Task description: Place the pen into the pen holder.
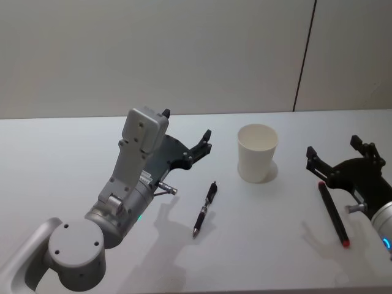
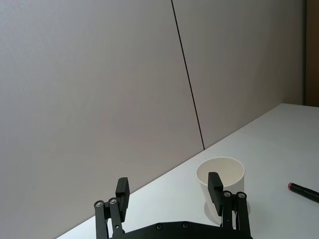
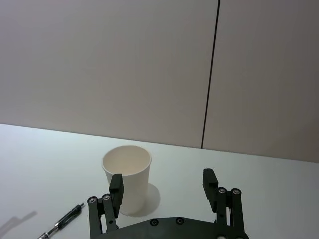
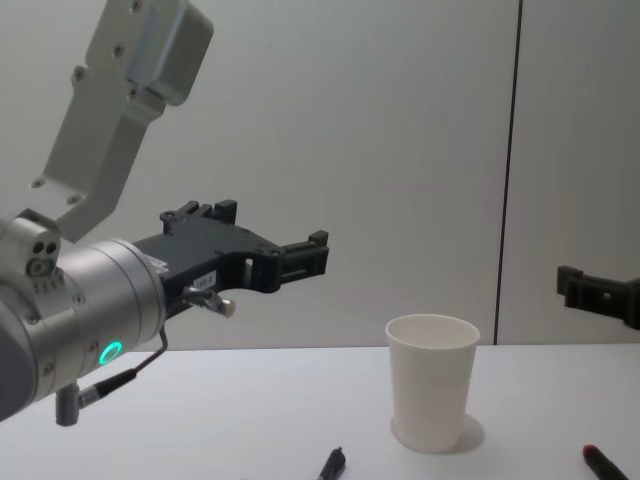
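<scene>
- A plain white table (image 1: 73, 159) is seen, backed by a pale beige wall (image 1: 184, 55) that is split by a dark vertical seam (image 1: 304, 55).
- The white tapered paper cup (image 1: 257, 153) is stood upright towards the far side of the table, rolled rim up.
- A slim black pen (image 1: 205, 209) is laid flat on the table, near the cup, to its left and closer to the robot, with its tip pointed towards the robot.
- A black marker with a red end (image 1: 332, 213) is laid flat to the right of the cup, apart from it, with the red end nearest the robot.
- The left gripper (image 1: 187, 125) is held in the air above the table, left of the cup, with its jaws spread wide and empty.
- The right gripper (image 1: 332, 147) is held raised near the marker's far end, with its jaws likewise spread and empty.
</scene>
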Robot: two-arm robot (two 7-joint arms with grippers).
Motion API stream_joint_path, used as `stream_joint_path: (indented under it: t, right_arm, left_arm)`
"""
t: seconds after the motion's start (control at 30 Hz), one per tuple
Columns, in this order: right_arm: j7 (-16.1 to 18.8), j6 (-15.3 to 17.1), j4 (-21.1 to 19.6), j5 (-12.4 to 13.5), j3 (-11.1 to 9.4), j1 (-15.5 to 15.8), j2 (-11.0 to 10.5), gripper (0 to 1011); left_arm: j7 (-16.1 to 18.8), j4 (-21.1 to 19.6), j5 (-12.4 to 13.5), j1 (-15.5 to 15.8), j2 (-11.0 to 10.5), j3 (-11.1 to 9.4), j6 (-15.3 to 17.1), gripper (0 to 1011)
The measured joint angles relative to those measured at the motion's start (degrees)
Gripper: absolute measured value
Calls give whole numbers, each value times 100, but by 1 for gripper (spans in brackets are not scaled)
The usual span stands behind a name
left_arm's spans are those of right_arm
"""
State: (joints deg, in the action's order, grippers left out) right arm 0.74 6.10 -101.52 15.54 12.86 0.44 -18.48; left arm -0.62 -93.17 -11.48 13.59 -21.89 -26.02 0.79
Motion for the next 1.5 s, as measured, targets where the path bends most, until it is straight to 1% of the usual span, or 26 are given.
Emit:
stream_joint_path:
  t: [0.03, 0.13, 0.2, 0.23, 0.3, 0.33, 0.43, 0.47, 0.57, 0.77, 0.9, 0.93, 0.97, 1.0, 1.1, 1.23, 1.5]
  right_arm:
    - [-16, 27, -2, 2, -6, -8, 3, 1001]
    - [-90, 285, -11, 82, -50, -53, 11, 1001]
    - [-105, 377, -11, 121, -72, -75, 8, 1001]
    - [-116, 471, -11, 161, -100, -96, 2, 1001]
    - [-123, 573, 4, 204, -130, -126, -8, 1001]
    - [-123, 573, 4, 204, -130, -126, -8, 1001]
    - [-126, 754, 58, 255, -179, -189, -20, 1001]
    - [-126, 754, 58, 255, -179, -189, -20, 1001]
    - [-125, 921, 116, 276, -212, -257, -25, 1001]
    - [-97, 1358, 298, 276, -256, -446, -17, 1001]
    - [-37, 1678, 499, 222, -274, -634, 10, 1001]
    - [-37, 1678, 499, 222, -274, -634, 10, 1001]
    - [5, 1827, 623, 171, -275, -744, 31, 1001]
    - [5, 1827, 623, 171, -275, -744, 31, 1001]
    - [60, 1978, 786, 90, -270, -881, 59, 1001]
    - [161, 2199, 1019, -90, -238, -1078, 105, 1001]
    - [287, 2511, 1395, -346, -173, -1406, 212, 1001]
  left_arm:
    - [0, 0, 0, 0, 0, 0, 0, 1000]
    - [0, 0, 0, 0, 0, 0, 0, 1000]
    - [0, 0, 0, 0, 0, 0, 0, 1000]
    - [0, 0, 0, 0, 0, 0, 0, 1000]
    - [0, 0, 0, 0, 0, 0, 0, 1000]
    - [0, 0, 0, 0, 0, 0, 0, 1000]
    - [0, 0, 0, 0, 0, 0, 0, 1000]
    - [0, 0, 0, 0, 0, 0, 0, 1000]
    - [0, 0, 0, 0, 0, 0, 0, 1000]
    - [0, 0, 0, 0, 0, 0, 0, 1000]
    - [0, 0, 0, 0, 0, 0, 0, 1000]
    - [0, 0, 0, 0, 0, 0, 0, 1000]
    - [0, 0, 0, 0, 0, 0, 0, 1000]
    - [0, 0, 0, 0, 0, 0, 0, 1000]
    - [0, 0, 0, 0, 0, 0, 0, 1000]
    - [0, 0, 0, 0, 0, 0, 0, 1000]
    - [0, 0, 0, 0, 0, 0, 0, 1000]
